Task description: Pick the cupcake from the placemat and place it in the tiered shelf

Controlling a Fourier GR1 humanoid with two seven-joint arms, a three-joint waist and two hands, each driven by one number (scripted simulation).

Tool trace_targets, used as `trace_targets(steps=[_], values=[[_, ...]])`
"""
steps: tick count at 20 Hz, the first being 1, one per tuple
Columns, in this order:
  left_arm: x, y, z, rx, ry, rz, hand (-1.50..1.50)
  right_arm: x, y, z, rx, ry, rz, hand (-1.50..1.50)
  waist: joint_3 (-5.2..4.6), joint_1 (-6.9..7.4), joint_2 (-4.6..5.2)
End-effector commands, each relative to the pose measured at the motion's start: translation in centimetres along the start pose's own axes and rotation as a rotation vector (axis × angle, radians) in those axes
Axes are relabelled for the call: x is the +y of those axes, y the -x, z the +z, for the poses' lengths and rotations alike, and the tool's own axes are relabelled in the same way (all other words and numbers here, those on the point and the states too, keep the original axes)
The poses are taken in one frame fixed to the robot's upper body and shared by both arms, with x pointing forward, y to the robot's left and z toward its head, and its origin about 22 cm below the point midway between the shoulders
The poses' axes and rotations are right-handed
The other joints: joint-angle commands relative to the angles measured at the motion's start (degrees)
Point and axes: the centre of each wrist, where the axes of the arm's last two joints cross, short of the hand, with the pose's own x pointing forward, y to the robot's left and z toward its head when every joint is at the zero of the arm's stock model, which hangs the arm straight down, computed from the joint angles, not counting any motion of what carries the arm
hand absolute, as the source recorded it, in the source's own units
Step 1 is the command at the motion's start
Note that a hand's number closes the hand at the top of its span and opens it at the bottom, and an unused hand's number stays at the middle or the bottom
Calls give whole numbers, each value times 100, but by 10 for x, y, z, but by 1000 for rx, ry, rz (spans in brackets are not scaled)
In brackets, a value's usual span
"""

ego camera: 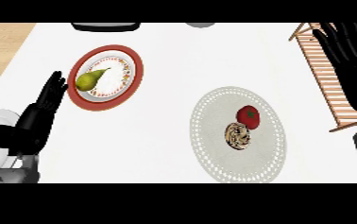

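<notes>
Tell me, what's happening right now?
Left hand and right hand open, empty. Brown swirl-topped cupcake on round white lace placemat, untouched. Red tomato close beside it.

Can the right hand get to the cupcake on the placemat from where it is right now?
Probably yes. The right hand is open over the wooden shelf, and the counter between it and the cupcake looks free. The tomato sits right beside the cupcake on the placemat, so it could get nudged.
</notes>
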Motion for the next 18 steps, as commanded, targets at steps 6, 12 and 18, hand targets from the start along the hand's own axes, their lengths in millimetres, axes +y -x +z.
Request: trace_targets(steps=[6, 12, 18], values=[[-26, -70, -47, 5, 12, 103, 0, 5, 40, -40, -34, -198, 56, 150, 47, 82, 159], [-34, -46, -45, 101, 45, 133, 0, -1, 100, -6, 157, -39, -242, -150, 47, -2, 154], [-17, -50, -41, 103, 27, 144, 0, -5, 48, -27, 140, -351, -92, -150, 29, -48, 94]])
